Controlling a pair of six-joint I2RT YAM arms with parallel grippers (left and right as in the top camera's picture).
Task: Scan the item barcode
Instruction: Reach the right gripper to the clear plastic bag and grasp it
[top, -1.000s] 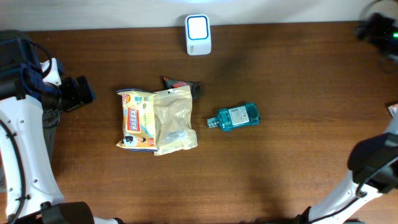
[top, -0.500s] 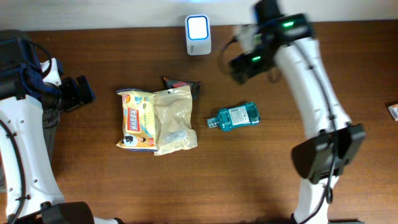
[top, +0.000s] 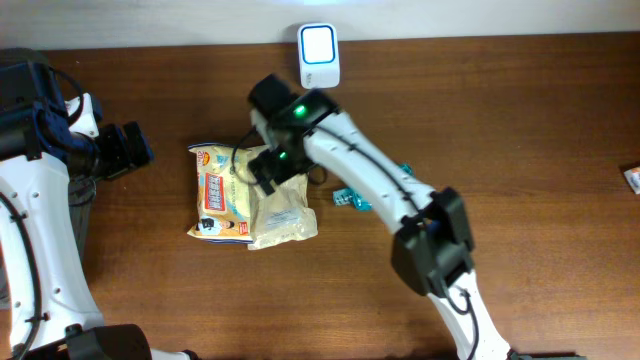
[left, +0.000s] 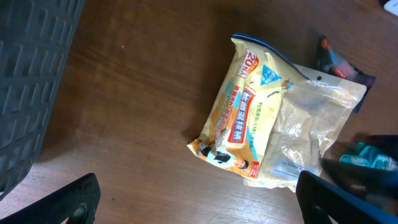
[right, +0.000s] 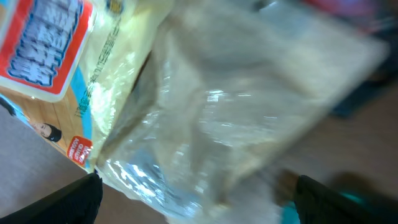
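Right pincer (top: 263, 169) has swung in over the clear pouch (top: 285, 207), jaws wide apart.

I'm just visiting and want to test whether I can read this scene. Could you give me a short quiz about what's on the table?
1. True or false: the left tool holds the yellow printed snack packet.
2. The right tool is above which item? A) teal plastic bottle B) clear plastic pouch C) dark red wrapper
3. What stands at the wooden table's far edge?
Key: 1 false, it is open and off to the side. 2 B. 3 The white box-shaped scanner.
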